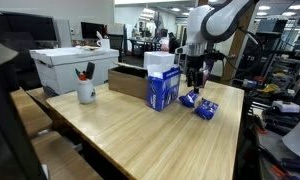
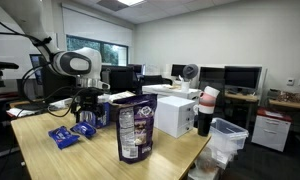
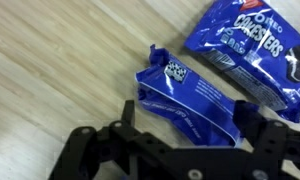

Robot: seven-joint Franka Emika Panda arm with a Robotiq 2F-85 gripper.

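Note:
My gripper (image 3: 190,125) is open and low over the wooden table (image 3: 50,70). Its two black fingers stand on either side of a small blue Oreo packet (image 3: 185,95) that lies on the table. A second blue Oreo packet (image 3: 255,45) lies just beyond it, apart from the fingers. In both exterior views the gripper (image 1: 195,82) (image 2: 87,112) hangs straight down over the packets (image 1: 191,99) (image 2: 83,128), with the other packet beside it (image 1: 206,109) (image 2: 62,136).
A tall blue box (image 1: 162,80) stands close beside the gripper. A white mug with pens (image 1: 86,93), a white carton (image 1: 75,62) and a cardboard box (image 1: 126,79) sit further off. A dark snack bag (image 2: 135,130) stands at the table's end, near stacked cups (image 2: 207,108).

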